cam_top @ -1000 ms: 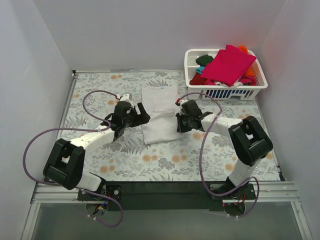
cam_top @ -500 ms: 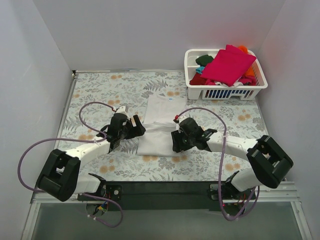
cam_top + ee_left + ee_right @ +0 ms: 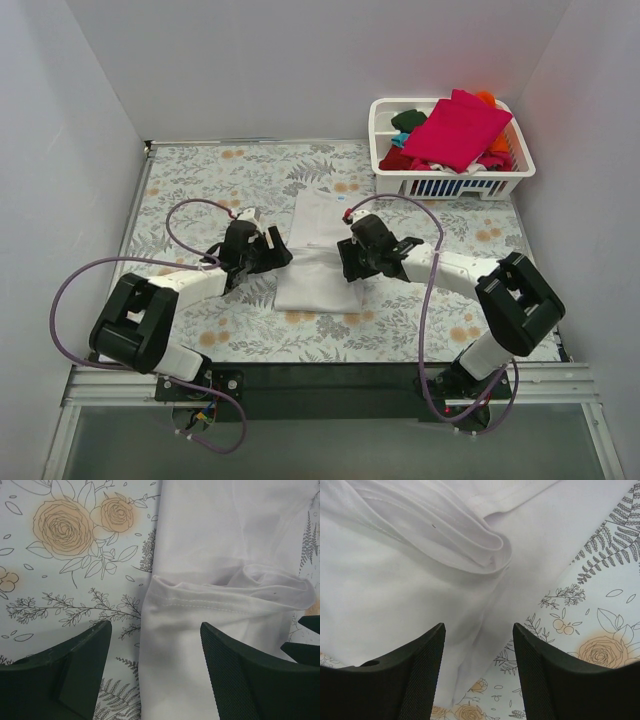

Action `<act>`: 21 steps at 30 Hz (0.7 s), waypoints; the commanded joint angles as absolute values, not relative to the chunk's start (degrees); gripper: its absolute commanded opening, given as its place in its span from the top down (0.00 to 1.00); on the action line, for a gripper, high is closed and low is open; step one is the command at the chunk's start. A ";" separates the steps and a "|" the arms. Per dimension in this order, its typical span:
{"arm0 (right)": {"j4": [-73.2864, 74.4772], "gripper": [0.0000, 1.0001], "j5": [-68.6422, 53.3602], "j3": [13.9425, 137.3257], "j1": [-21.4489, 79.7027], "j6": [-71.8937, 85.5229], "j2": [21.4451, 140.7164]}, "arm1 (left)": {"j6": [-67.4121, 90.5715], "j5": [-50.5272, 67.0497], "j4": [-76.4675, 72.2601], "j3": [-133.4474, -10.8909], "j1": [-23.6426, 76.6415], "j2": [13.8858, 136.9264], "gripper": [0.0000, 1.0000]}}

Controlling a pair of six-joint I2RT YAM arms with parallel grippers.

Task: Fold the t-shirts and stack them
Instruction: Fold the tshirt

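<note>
Two open grippers flank one white t-shirt (image 3: 318, 282) that lies folded into a tall strip near the middle of the flower-printed table (image 3: 200, 180). The left gripper (image 3: 279, 251) sits at the strip's left edge and the right gripper (image 3: 347, 263) at its right edge, both about halfway along its length and low over the cloth.

From the left wrist, that gripper's dark fingers (image 3: 65, 675) stand well apart with nothing pinched between them; one is over the printed table, the other over white fabric, and the shirt's left edge runs up through the gap. A stitched hem crosses just ahead of them, with a loose rolled fold behind it.

From the right wrist, the fingers (image 3: 405, 680) are likewise spread and hold nothing. White fabric and printed table show in the gap between them, and a soft bunched fold lies a little beyond the tips. The shirt's right edge meets the table beside the right-hand finger.

Far to the right, at the back corner, a white slatted basket (image 3: 381, 130) holds the other shirts: a magenta t-shirt (image 3: 455, 130) draped on top, with red (image 3: 397, 160), dark green (image 3: 408, 120), teal (image 3: 399, 140) and orange (image 3: 487, 98) cloth showing beneath and around it
</note>
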State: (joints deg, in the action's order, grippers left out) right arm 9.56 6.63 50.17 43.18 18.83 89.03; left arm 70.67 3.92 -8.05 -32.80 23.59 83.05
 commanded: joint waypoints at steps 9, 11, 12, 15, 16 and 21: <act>4.22 0.51 4.84 55.89 38.50 15.12 94.92 | 69.08 5.54 -10.28 -37.44 21.97 87.27 0.39; 3.96 0.51 4.05 56.60 37.97 14.77 96.14 | 69.08 5.89 -10.46 -37.79 21.71 87.80 0.41; 3.61 0.51 3.69 57.21 37.71 14.59 96.67 | 69.08 6.06 -10.63 -37.97 21.80 88.15 0.41; 2.64 0.53 2.29 58.27 37.00 14.15 97.91 | 69.08 6.50 -11.07 -38.14 21.53 88.68 0.42; 2.46 0.53 1.59 58.62 37.00 13.89 98.26 | 69.08 6.50 -11.25 -38.32 21.45 88.86 0.43; 2.20 0.55 0.53 60.38 36.91 13.36 100.63 | 69.17 7.91 -12.04 -38.85 21.09 90.26 0.46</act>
